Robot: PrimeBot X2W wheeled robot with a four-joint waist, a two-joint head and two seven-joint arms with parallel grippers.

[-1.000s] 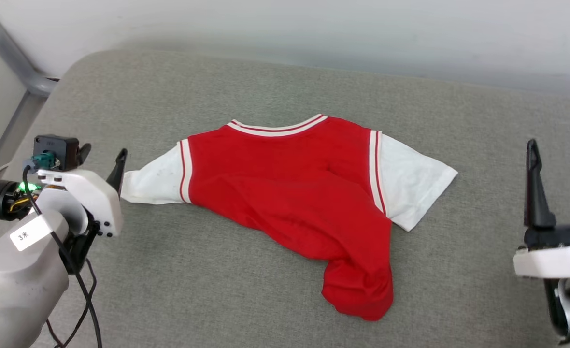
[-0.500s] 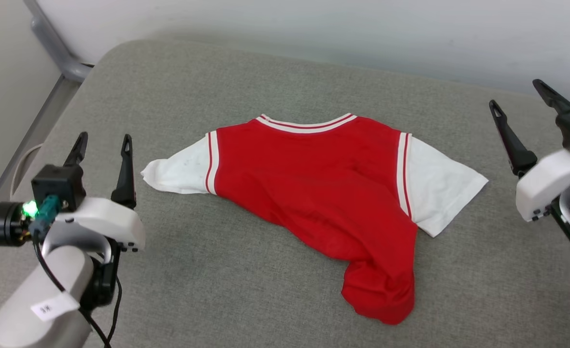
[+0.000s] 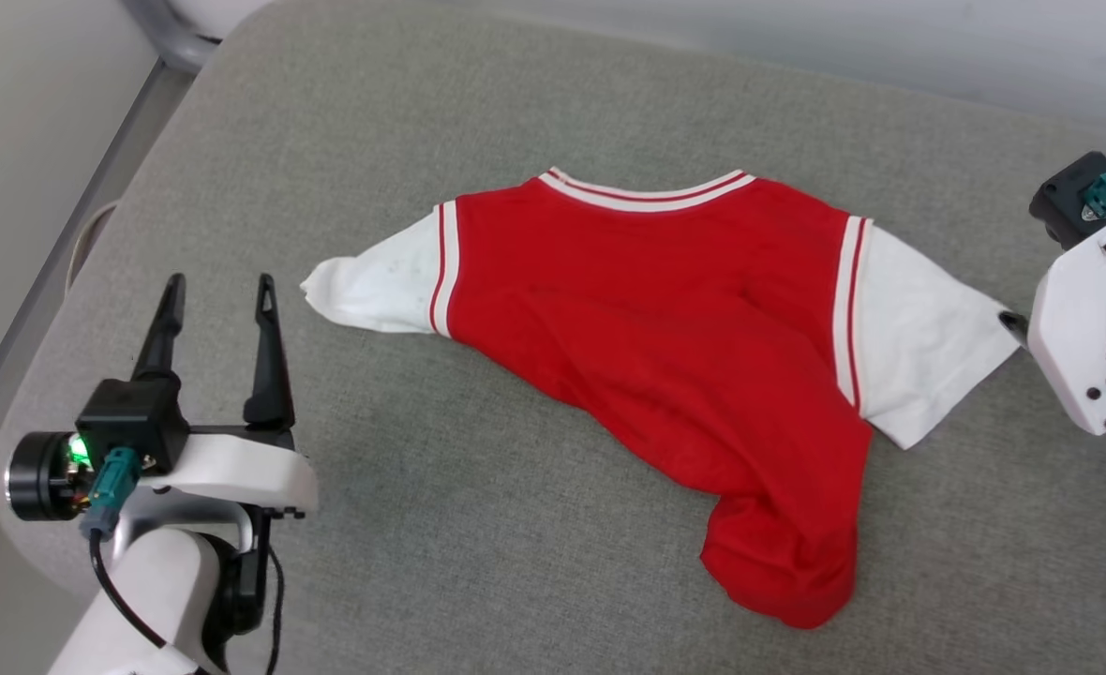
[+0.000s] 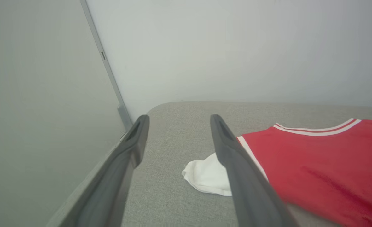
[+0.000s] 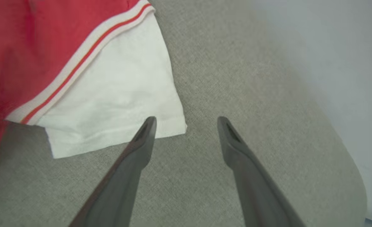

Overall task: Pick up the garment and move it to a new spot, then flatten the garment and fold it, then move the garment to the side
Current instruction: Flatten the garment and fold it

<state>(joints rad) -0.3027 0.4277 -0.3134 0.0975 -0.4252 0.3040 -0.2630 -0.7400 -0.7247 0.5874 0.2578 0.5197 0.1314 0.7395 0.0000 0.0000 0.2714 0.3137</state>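
Got the garment (image 3: 665, 319) lying roughly in the middle of a grey padded surface (image 3: 440, 562), not lifted anywhere. Looks only half spread out: has the collar with its red-and-white stripe trim pointing at the far edge, a plain red panel facing up, and 2 white sleeves sticking out to either side. Bunches and twists at the lower part, trailing toward the robot's right into a rumpled red lump near the front edge. Shows the sleeve on the robot's left crumpled to a point, the one on the right lying flatter with its hem showing.

Moving out to the left gripper (image 3: 220, 281): sits near that crumpled sleeve, a bit short of it and not touching, fingers pointing at the far edge. Spread wide apart with nothing held, just bare grey fabric in the gap.

Then the right gripper (image 5: 186, 119) on the other side: also wide apart, also holding nothing. Hovers right at the outer corner of the flatter sleeve, with 1 fingertip (image 5: 146, 132) overlapping the hem in the right wrist view and the other over bare cushion. Can't tell whether that fingertip actually touches the cloth or just sits above it.

Further out, got a pale wall (image 4: 236, 47) behind the surface and a grey metal bar (image 4: 110, 78) running up at the far left corner.
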